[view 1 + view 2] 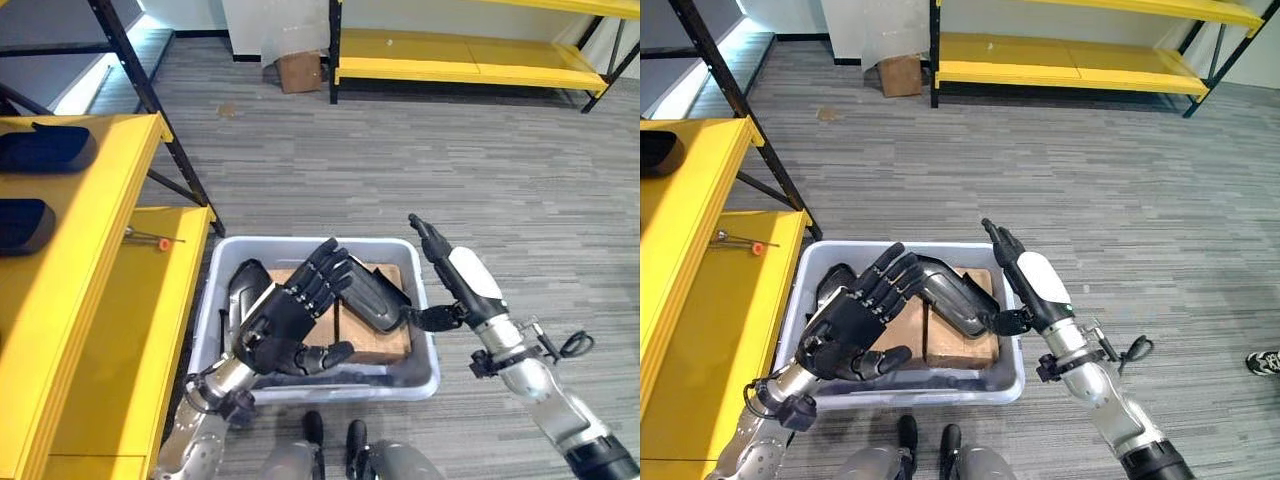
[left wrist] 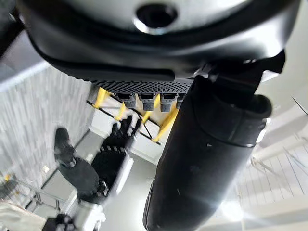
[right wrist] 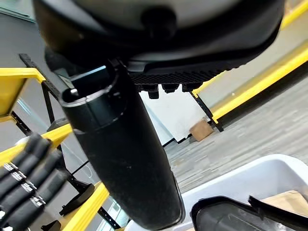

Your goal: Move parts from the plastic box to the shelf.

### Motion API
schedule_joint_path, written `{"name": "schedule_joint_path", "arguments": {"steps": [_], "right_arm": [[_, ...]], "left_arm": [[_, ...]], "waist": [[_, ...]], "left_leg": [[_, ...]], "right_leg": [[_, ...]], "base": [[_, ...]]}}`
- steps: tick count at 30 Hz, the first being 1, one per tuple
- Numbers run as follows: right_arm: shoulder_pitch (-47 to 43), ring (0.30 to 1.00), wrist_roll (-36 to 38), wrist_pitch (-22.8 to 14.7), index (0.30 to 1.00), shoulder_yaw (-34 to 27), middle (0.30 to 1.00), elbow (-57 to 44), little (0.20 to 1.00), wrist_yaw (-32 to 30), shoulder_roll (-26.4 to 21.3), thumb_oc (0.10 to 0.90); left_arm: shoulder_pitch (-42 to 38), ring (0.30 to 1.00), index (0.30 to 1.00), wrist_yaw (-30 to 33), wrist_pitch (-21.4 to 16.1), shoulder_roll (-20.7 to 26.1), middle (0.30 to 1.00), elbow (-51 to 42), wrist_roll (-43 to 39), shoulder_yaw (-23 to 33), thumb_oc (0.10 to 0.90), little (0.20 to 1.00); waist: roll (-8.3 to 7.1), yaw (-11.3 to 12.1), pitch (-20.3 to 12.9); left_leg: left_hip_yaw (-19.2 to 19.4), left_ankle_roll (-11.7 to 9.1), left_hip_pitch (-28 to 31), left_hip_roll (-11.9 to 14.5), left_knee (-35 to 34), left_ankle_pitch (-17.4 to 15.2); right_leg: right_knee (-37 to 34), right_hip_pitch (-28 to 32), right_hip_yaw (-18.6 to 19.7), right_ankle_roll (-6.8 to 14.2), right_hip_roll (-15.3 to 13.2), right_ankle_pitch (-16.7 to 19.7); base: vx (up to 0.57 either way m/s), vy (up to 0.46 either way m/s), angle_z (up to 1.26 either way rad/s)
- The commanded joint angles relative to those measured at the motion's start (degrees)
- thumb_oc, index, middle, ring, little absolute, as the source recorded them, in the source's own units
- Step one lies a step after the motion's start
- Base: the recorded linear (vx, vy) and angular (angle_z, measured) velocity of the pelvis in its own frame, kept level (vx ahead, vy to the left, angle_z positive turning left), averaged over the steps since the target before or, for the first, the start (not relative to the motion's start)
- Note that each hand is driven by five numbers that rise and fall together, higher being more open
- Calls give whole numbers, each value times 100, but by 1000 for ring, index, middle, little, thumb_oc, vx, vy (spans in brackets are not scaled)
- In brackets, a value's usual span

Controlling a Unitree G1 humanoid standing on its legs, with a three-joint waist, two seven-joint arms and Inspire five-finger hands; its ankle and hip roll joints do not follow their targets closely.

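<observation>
A grey plastic box [image 1: 330, 385] stands on the floor in front of me. It holds black curved parts, one at the right [image 1: 378, 295] and one at the left [image 1: 243, 283], lying on brown cardboard [image 1: 375, 342]. My left hand [image 1: 290, 318] hovers palm-up over the box's left half with its fingers spread and straight, holding nothing. My right hand [image 1: 458, 272] stands at the box's right rim, fingers straight and pointing away, with the thumb reaching in by the right black part [image 1: 958, 297]. The yellow shelf [image 1: 110, 330] to the left carries two black parts [image 1: 45, 148].
A small tool with an orange handle [image 1: 155, 240] lies on the lower shelf board. Another yellow shelf [image 1: 470, 60] and a cardboard box [image 1: 300, 70] stand at the far wall. A person's shoe [image 1: 1265, 362] shows on the carpet at the right.
</observation>
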Motion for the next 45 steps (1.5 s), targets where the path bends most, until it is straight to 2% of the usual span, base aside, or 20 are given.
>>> {"name": "schedule_joint_path", "arguments": {"steps": [1,4,5,7,9,12,14,16,17,20,23,25,26,28,31,33,38,44,45], "right_arm": [[-432,1000,-152,-653,1000,-212,1000,-105,1000,-274,11,900],[-461,1000,-69,-618,1000,-234,1000,-299,1000,-1,-14,900],[-530,1000,-32,-430,1000,-176,1000,-501,1000,132,-130,900],[-568,1000,-14,-360,1000,-87,1000,-556,1000,61,-206,900],[-561,1000,47,-361,1000,-127,1000,-524,1000,140,-253,900],[-474,1000,-36,-435,1000,-140,1000,-641,1000,268,-352,900],[-524,1000,-488,-750,1000,-18,1000,-575,1000,213,-448,900],[-584,1000,-601,-739,1000,43,1000,-565,1000,172,-538,900],[-711,1000,-846,-553,1000,157,1000,-482,1000,106,-635,900],[-1126,1000,-1082,-629,1000,468,1000,40,1000,-254,-777,900],[-1904,1000,-1201,-541,1000,746,1000,571,1000,-593,-867,900],[-2029,1000,-1201,-536,1000,794,1000,653,1000,-651,-874,900],[-2543,1000,-1157,-515,1000,948,1000,924,1000,-782,-922,900],[-3024,1000,-1312,-524,1000,1169,1000,1284,1000,-1017,-945,900],[-3534,1000,-1612,-508,1000,1495,1000,1665,1000,-1355,-1027,900],[-3882,1000,-1794,-354,1000,1736,1000,1859,1000,-1479,-1161,900],[-4383,1000,-1860,-146,1000,2144,1000,2300,1000,-1583,-1370,900],[-4562,1000,-1782,-1,1000,2316,1000,2546,1000,-1561,-1533,900],[-4427,1000,-1666,-5,1000,2192,1000,2459,1000,-1616,-1620,900]], "left_arm": [[-83,1000,1000,-708,-200,-73,1000,-664,-385,247,900,1000],[-10,1000,1000,-684,-165,-40,1000,-707,-526,248,900,1000],[15,1000,1000,-580,-191,-31,1000,-709,-558,268,900,1000],[16,1000,1000,-779,-101,-95,1000,-710,-736,231,900,1000],[88,1000,1000,-726,-158,-94,1000,-715,-531,200,900,1000],[195,1000,1000,-587,-161,-31,1000,-762,-606,181,900,1000],[225,1000,1000,-552,-198,96,1000,-797,-662,158,900,1000],[214,1000,1000,-488,-148,145,1000,-838,-690,158,900,1000],[165,1000,1000,-379,-109,202,1000,-862,-636,140,900,1000],[35,1000,1000,-422,-40,366,1000,-880,-725,79,900,1000],[-319,1000,1000,-491,-99,645,1000,-836,-828,70,900,1000],[-372,1000,1000,-501,-106,682,1000,-825,-849,76,900,1000],[-617,1000,1000,-470,-172,878,1000,-812,-952,52,900,1000],[-873,1000,1000,-460,-194,959,1000,-801,-961,21,900,1000],[-1133,1000,1000,-358,-201,1036,1000,-808,-906,-95,900,1000],[-1312,1000,1000,-366,-209,1118,1000,-852,-925,-175,900,1000],[-1534,1000,1000,-267,-238,1238,1000,-1001,-902,-269,900,1000],[-1527,1000,1000,-356,-217,1273,1000,-1093,-875,-190,900,1000],[-1479,1000,1000,-365,-253,1307,1000,-1164,-1007,-119,900,1000]], "waist": [[-23,114,-419],[-78,117,-426],[-120,175,-464],[-135,202,-487],[-119,194,-514],[-88,192,-563],[-50,239,-575],[-38,259,-564],[-29,296,-535],[2,391,-403],[54,478,-22],[63,482,35],[100,514,269],[169,559,519],[261,602,755],[328,640,915],[384,707,1051],[395,738,1051],[406,690,1051]], "left_leg": [[-497,-183,-8,349,357,-577],[-510,-274,62,416,254,-570],[-452,-339,32,452,156,-512],[-385,-405,20,516,-23,-397],[-345,-456,82,579,-176,-316],[-226,-537,182,688,-398,-198],[-50,-633,236,812,-532,-103],[-31,-640,234,824,-530,-104],[-23,-631,205,822,-515,-103],[-63,-621,100,830,-496,-82],[-87,-623,-217,812,-457,-28],[-86,-624,-262,808,-455,-14],[-49,-617,-462,776,-472,42],[-45,-598,-721,707,-459,111],[-87,-587,-1030,647,-427,184],[-122,-587,-1293,592,-407,252],[-183,-583,-1812,506,-283,340],[-206,-601,-2162,462,-256,395],[-199,-609,-2225,455,-293,412]], "right_leg": [[-532,137,323,500,-347,420],[-1035,311,346,517,-337,556],[-1406,394,273,525,-371,697],[-1712,482,265,520,-386,810],[-1863,567,225,537,-417,874],[-2028,673,47,603,-516,941],[-2051,726,-219,648,-601,918],[-2021,730,-282,660,-626,888],[-1974,708,-313,662,-650,864],[-1898,623,-330,657,-650,830],[-1800,334,-354,646,-615,839],[-1791,293,-359,644,-609,846],[-1779,93,-372,637,-584,887],[-1752,-139,-381,613,-553,919],[-1676,-427,-375,593,-526,936],[-1599,-675,-397,568,-517,946],[-1381,-1159,-517,507,-484,923],[-1358,-1498,-570,499,-487,967],[-1377,-1594,-548,519,-503,992]], "base": [[18,-250,55],[62,-253,45],[1,-193,37],[0,-182,19],[64,-105,4],[74,-56,-7],[48,-28,-12],[38,-30,-7],[42,-59,-5],[-15,-105,-1],[-196,-131,5],[-164,-70,2],[-271,-91,9],[-266,-94,10],[-136,-78,6],[-126,-69,4],[-81,-64,2],[-55,-24,2],[-69,40,0]]}}
